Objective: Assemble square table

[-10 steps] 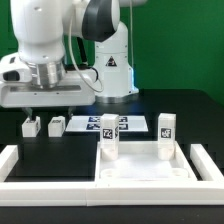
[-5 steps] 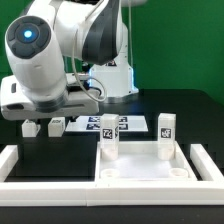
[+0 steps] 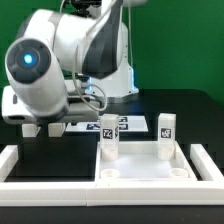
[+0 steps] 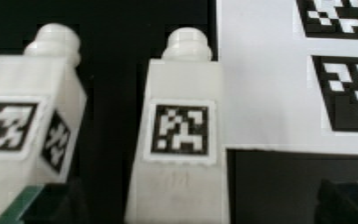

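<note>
Below my wrist, a small white plastic leg block (image 3: pixel 31 128) lies on the black table (image 3: pixel 60 150), a second leg block (image 3: pixel 56 126) just at its three o'clock. The thin flat white marker board (image 3: pixel 125 122) lies further along at three o'clock. At five o'clock from them sits the large white square plastic slab (image 3: pixel 140 165), with a third leg block (image 3: pixel 110 142) standing in its ten o'clock corner and a fourth leg block (image 3: pixel 166 137) in its two o'clock corner.
</note>
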`<state>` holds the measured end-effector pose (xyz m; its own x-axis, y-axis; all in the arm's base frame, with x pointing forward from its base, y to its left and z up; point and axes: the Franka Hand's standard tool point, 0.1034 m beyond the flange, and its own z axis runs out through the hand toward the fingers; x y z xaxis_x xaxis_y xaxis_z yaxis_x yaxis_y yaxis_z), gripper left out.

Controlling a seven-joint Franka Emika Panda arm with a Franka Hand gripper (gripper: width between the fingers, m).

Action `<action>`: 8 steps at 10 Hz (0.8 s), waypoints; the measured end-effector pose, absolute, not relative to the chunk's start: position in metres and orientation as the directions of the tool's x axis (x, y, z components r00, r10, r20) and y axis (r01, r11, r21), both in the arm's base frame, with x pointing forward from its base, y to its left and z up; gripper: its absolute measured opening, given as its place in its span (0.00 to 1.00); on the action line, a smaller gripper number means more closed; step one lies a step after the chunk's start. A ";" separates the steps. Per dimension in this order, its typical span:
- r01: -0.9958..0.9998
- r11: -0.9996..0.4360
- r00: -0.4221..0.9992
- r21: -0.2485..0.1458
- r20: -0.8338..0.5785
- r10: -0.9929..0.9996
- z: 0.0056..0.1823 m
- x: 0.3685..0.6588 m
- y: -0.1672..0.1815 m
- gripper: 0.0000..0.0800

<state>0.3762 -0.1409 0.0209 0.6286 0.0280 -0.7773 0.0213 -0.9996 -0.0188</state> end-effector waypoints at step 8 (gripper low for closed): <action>0.023 -0.999 0.588 -0.025 -0.808 0.033 0.005 0.350 -0.134 0.48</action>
